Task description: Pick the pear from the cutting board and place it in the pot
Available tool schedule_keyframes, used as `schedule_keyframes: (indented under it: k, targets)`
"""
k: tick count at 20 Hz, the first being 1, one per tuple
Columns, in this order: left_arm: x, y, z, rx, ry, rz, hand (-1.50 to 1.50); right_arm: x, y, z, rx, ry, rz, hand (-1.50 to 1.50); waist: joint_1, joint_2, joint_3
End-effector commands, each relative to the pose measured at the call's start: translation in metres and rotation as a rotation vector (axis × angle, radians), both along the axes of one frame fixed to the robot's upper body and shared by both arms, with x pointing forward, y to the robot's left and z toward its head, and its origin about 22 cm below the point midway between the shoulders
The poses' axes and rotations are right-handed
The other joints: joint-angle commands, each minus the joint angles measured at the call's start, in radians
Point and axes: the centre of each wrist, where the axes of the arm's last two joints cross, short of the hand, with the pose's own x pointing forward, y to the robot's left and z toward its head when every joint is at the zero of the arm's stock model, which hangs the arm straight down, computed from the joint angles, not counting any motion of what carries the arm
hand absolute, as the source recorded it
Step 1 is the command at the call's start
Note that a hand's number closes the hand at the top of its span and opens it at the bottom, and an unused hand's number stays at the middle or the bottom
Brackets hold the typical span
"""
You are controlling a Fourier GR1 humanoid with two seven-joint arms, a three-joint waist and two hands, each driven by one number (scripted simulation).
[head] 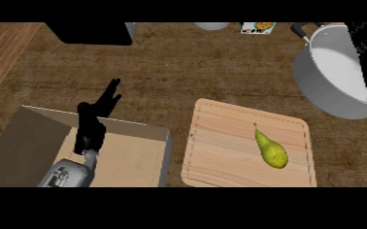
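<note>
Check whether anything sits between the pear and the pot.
Nothing visible does. The pear lies on the cutting board, and only bare board and counter separate it from the pot at upper right.

A single head view looks steeply down on the dark brown wooden counter (179, 68), framed from above and behind the forearms. The far edge of the scene sits at top, cutting off a black boxy appliance (93, 33) and a large grey metal pot (333, 73) at upper right. The near edge falls at bottom, where a pale rectangular wooden cutting board (222, 150) and an open tan box (136, 150) are clipped. No second view shares the scene.
</note>
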Motion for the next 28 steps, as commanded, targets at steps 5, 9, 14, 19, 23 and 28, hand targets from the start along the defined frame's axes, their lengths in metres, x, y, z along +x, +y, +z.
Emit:
schedule_keyframes:
  k: [5,9,14,19,23,28]
  targets:
    - [-0.022,0.025,0.032,-0.055,-0.291,0.024,0.0,-0.013,-0.022,0.011,0.093,-0.254,0.434,1.5,-0.033,0.009,0.015]
    - [-0.045,0.025,0.03,-0.126,-0.315,0.017,0.0,-0.038,-0.098,-0.03,-0.205,-0.069,-0.042,-1.5,-0.061,0.02,0.013]
    - [-0.056,0.021,0.034,-0.102,-0.342,0.01,0.0,-0.067,-0.071,-0.095,-0.041,-0.244,0.251,-1.5,-0.054,0.013,0.013]
    - [-0.045,0.026,0.03,-0.116,-0.325,0.018,0.0,-0.082,-0.076,-0.056,-0.155,-0.238,0.361,-1.5,-0.074,0.011,0.009]
    - [-0.052,0.019,0.02,-0.131,-0.331,0.034,0.0,-0.085,-0.057,-0.053,-0.389,-0.079,0.366,-1.5,-0.074,0.016,0.006]
    - [-0.055,0.032,0.036,-0.129,-0.327,0.014,0.0,-0.094,-0.056,-0.043,-0.709,0.196,0.45,-1.5,-0.061,0.019,0.006]
